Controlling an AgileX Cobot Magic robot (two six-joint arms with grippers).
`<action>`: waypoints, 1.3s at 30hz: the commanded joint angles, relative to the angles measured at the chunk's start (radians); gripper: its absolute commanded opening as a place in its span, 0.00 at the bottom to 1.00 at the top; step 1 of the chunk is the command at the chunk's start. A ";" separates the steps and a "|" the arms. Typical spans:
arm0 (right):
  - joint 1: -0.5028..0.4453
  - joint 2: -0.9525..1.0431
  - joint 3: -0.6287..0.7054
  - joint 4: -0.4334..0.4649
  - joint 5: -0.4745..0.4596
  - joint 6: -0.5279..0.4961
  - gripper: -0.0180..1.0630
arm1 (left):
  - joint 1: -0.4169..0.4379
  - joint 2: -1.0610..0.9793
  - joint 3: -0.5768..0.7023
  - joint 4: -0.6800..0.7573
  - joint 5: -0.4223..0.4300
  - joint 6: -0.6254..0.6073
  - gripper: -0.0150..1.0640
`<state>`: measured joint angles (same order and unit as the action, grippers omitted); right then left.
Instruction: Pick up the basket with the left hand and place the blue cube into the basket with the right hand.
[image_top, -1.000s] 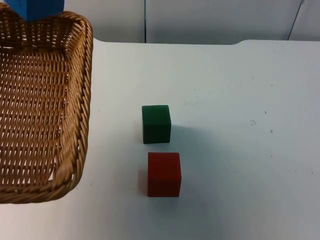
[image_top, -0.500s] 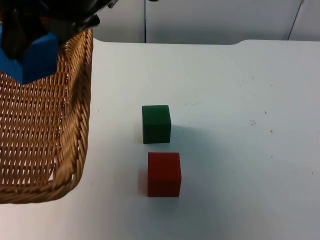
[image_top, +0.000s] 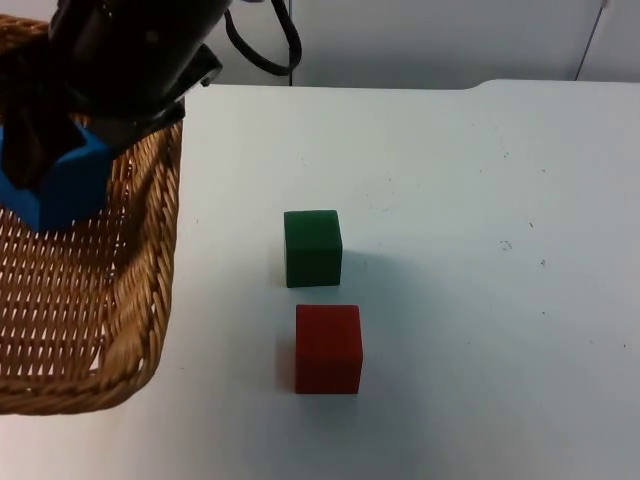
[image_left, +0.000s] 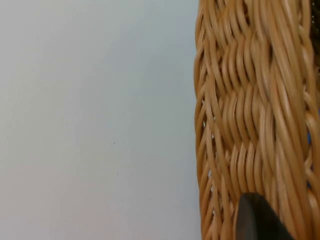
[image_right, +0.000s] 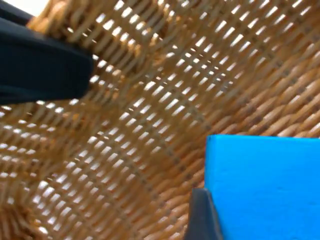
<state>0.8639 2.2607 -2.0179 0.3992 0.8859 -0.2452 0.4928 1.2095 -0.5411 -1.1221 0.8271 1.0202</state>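
1. Woven tan wicker basket (image_top: 90, 300) at the scene's left, rim against the left gripper (image_left: 257, 220); jaw state cannot be told.
2. Right gripper (image_top: 45, 150) over the basket, jaws pinching the blue cube (image_top: 60, 185).
3. Judged nearly done: only the release left.
4. Green cube (image_top: 312, 247) and red cube (image_top: 328, 348) untouched on the white table (image_top: 480, 250).
5. No readable writing.
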 joint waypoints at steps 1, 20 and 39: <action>0.006 -0.007 0.003 0.037 -0.013 -0.017 0.59 | 0.003 -0.001 -0.002 -0.042 0.017 0.001 0.01; 0.006 -0.209 0.003 -0.216 -0.023 -0.028 0.98 | 0.003 0.010 -0.004 -0.044 0.003 0.001 0.01; 0.006 -0.625 0.227 -0.074 0.045 -0.276 0.98 | -0.036 0.414 -0.168 -0.132 -0.051 0.134 0.01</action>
<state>0.8653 1.7069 -1.8817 0.2584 0.9796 -0.4599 0.4814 1.5927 -0.6986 -1.2162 0.7762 1.1307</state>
